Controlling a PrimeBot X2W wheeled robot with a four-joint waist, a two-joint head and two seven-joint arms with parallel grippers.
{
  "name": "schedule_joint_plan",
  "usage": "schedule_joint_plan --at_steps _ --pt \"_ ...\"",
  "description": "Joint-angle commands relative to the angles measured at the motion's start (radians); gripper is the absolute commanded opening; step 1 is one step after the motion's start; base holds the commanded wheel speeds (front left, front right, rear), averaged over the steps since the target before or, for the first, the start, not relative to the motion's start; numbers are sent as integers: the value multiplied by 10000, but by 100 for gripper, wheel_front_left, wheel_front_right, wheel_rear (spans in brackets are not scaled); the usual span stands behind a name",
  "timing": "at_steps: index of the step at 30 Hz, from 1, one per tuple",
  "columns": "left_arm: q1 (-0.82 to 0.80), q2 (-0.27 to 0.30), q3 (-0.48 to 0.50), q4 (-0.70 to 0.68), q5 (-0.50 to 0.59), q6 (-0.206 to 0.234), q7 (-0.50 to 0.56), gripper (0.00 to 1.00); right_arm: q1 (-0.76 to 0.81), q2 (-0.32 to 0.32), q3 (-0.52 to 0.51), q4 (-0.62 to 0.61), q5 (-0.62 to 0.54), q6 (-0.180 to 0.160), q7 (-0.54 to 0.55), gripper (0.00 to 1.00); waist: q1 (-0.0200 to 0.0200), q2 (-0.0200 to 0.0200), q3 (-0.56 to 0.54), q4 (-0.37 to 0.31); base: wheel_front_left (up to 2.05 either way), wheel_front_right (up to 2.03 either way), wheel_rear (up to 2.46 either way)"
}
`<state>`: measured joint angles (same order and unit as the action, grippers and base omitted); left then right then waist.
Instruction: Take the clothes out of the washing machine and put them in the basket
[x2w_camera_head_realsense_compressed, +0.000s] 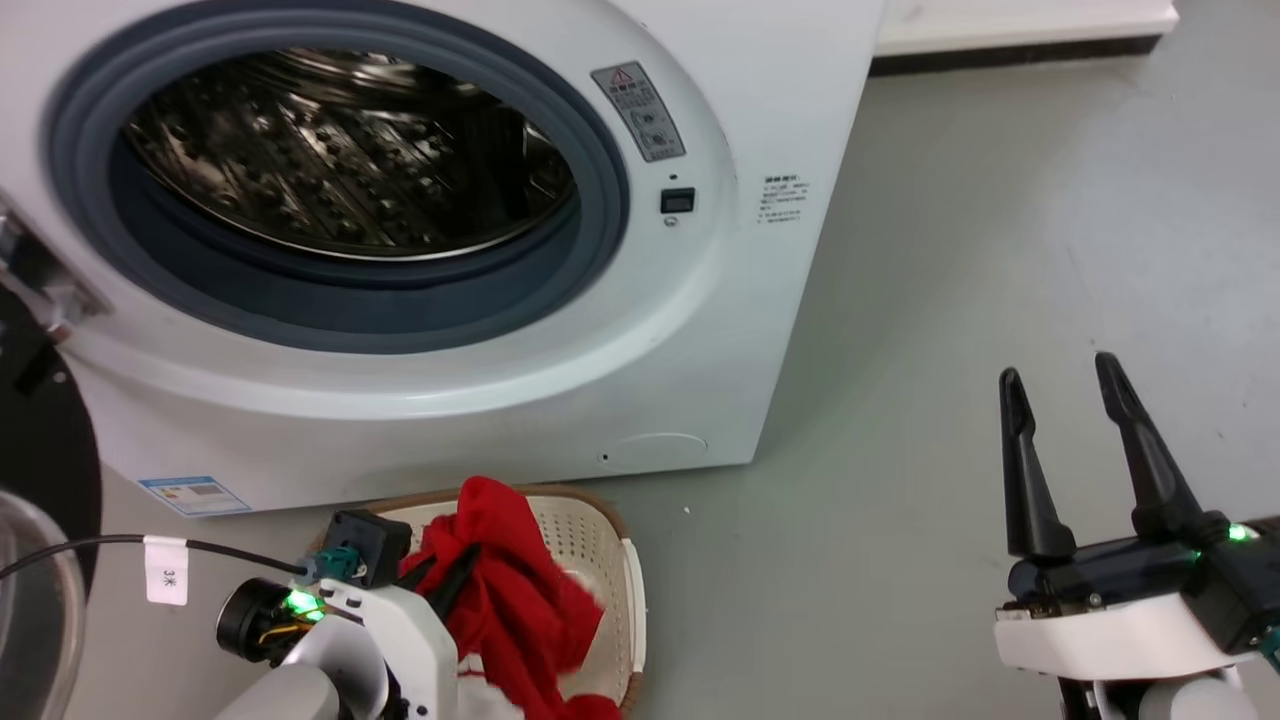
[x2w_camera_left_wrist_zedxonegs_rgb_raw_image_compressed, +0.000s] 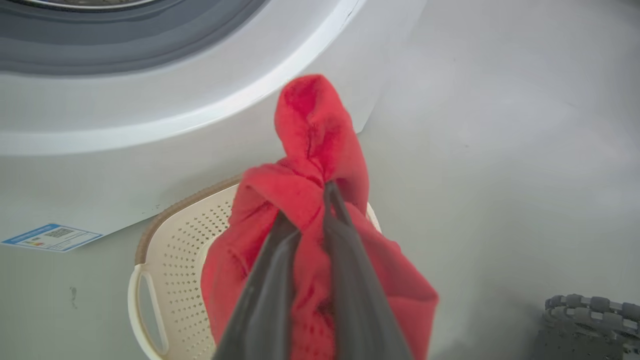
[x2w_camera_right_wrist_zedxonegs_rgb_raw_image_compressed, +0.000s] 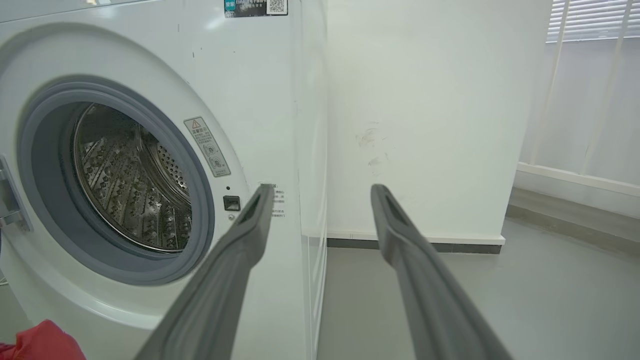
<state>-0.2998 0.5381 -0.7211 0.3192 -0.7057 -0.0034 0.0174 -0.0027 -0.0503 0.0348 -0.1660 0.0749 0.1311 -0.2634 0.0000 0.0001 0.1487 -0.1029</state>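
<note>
Bright, even light, soft shadows.
Glints speckle the washing machine (x2w_camera_head_realsense_compressed: 700, 330) drum; daylight glows through blinds (x2w_camera_right_wrist_zedxonegs_rgb_raw_image_compressed: 595, 20); wrist views bow at the edges.

The white front-loading washing machine (x2w_camera_head_realsense_compressed: 700, 330) fills the upper left of the frame, its grey-rimmed porthole open onto a shiny perforated steel drum (x2w_camera_head_realsense_compressed: 340, 150). At the left edge its black-framed glass door (x2w_camera_head_realsense_compressed: 40, 450) stands swung open. Bottom centre, a cream basket (x2w_camera_head_realsense_compressed: 610, 560) with a brown rim sits on the grey floor (x2w_camera_head_realsense_compressed: 950, 250), just in front of the washer. At the lower left, the left gripper (x2w_camera_head_realsense_compressed: 450, 575) has its dark fingers pinched into a red garment (x2w_camera_head_realsense_compressed: 510, 600) bunched above the basket, with lower folds reaching down into it. At the lower right, the right gripper (x2w_camera_head_realsense_compressed: 1058, 367) points up the frame, fingers spread.
</note>
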Motion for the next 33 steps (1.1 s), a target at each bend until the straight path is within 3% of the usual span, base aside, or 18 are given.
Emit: schedule_joint_plan --at_steps 1,16,24,33 --pt "-249 -66 58 226 36 -33 -140 0 -205 2 39 -67 -46 -7 -21 100 0 -1 440 -274 0 0 0" --pt "-2145 -1395 60 4675 -317 -828 -418 0 -1656 5 29 -412 318 -7 -21 100 0 -1 3097 -1068 0 0 0" --pt "-3785 -2177 -8 7385 -266 -907 -338 0 -2465 5 40 -633 593 -7 -21 100 0 -1 4905 -1179 0 0 0" --pt "-5113 -2455 -816 9082 602 -727 -296 0 -3112 7 -30 -896 926 -7 -21 100 0 -1 6402 -1310 0 0 0"
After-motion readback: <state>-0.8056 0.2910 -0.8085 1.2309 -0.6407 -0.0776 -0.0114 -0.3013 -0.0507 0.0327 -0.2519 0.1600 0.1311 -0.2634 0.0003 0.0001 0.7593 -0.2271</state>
